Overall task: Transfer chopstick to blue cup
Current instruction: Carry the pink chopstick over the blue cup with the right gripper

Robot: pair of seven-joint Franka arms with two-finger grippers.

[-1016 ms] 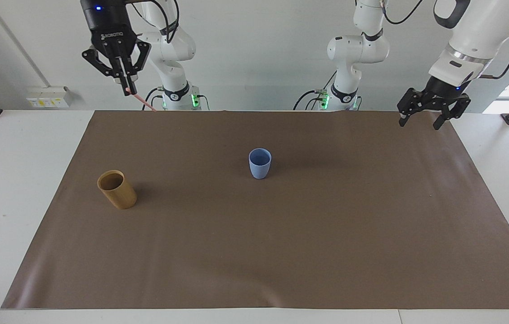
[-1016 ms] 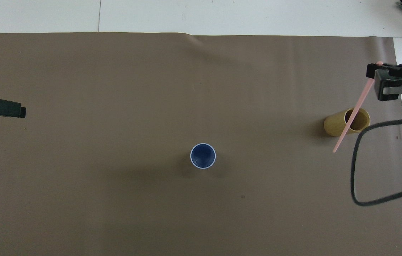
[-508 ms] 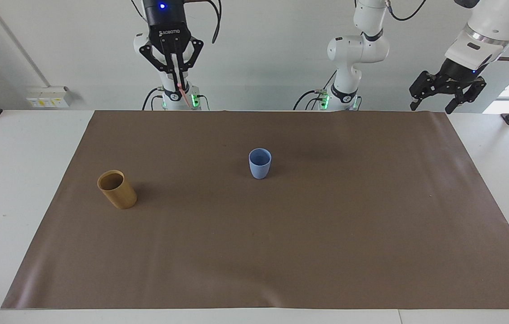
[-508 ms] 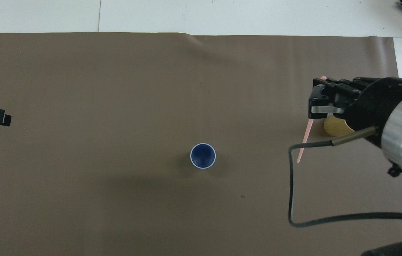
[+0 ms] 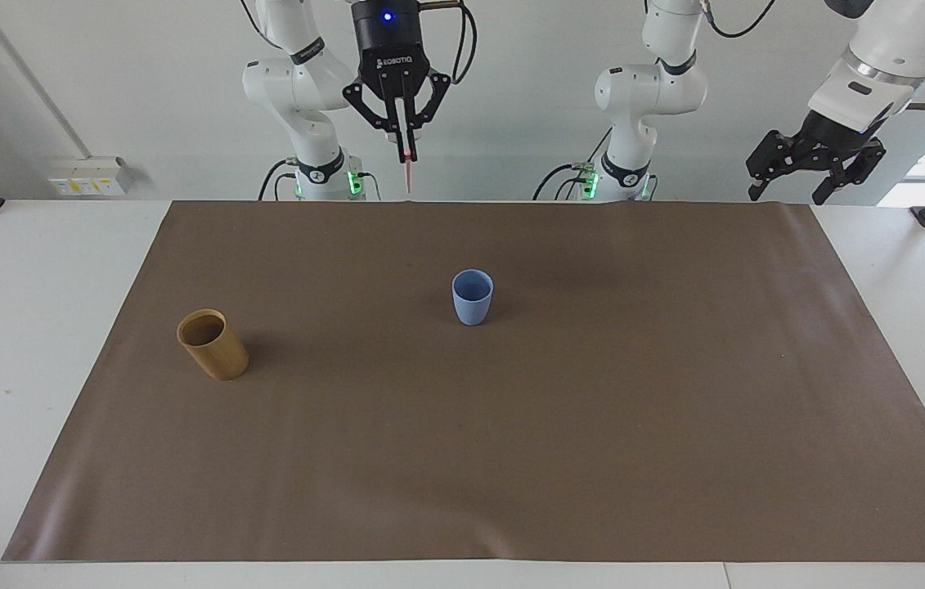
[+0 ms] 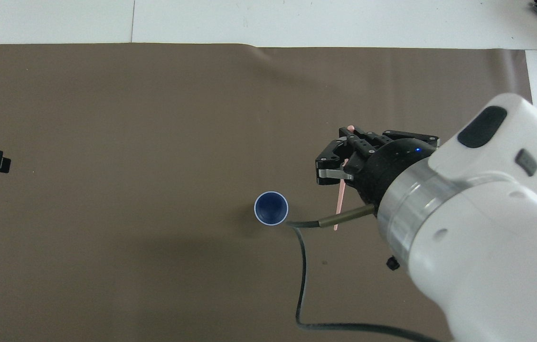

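Chopstick aloft, blue cup waiting at mid-mat

Chopstick [image 5: 407,173] hangs pink and slanting from the right claw [image 5: 406,151], whose fingertips are pressed together on its upper end, high over the brown mat [image 5: 511,458] between the tan bamboo cup [image 5: 213,344] and the blue cup [image 5: 472,297]. In the overhead view the right arm's white wrist fills the lower corner and covers the tan cup entirely; a dark cable loops from the wrist across the mat and passes just beside the blue cup's rim, and the stick's top end barely pokes out past the claw's links. The blue cup stands upright near the middle of the mat, its inside showing only as dark blue. The left claw [image 5: 819,168], fingers spread and holding nothing, waits in the air at its own arm's end of the worktop [image 5: 37,327]; the overhead camera catches only one dark tip of it at the frame edge. The white worktop is almost wholly covered by the mat, which ripples slightly along one edge. A pale wall with a socket strip [image 5: 88,175] rises past the arm bases.
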